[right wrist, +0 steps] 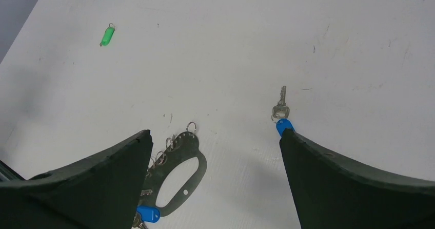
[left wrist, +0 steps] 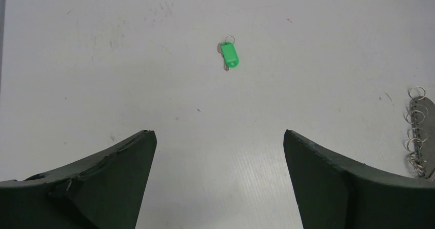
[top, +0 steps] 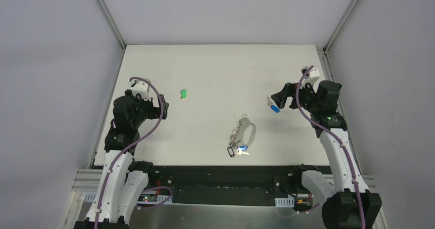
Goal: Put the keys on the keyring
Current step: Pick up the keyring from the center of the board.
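Note:
The green-headed key (top: 183,93) lies alone on the white table, ahead of my left gripper (top: 163,105); in the left wrist view the green key (left wrist: 230,56) sits well beyond the open left gripper (left wrist: 218,134). The blue-headed key (top: 273,106) lies just left of my right gripper (top: 285,96). In the right wrist view this blue key (right wrist: 281,111) has its head partly hidden behind the right finger of the open right gripper (right wrist: 214,134). The grey oval keyring (top: 247,131) lies flat at centre, also seen as the keyring (right wrist: 179,172). Neither gripper holds anything.
A blue-tagged key (top: 242,149) and a black tag (top: 231,151) hang at the keyring's near end. Small metal rings (left wrist: 416,131) line one side of it. The table's near edge (top: 205,166) borders a dark rail; frame posts stand at the far corners.

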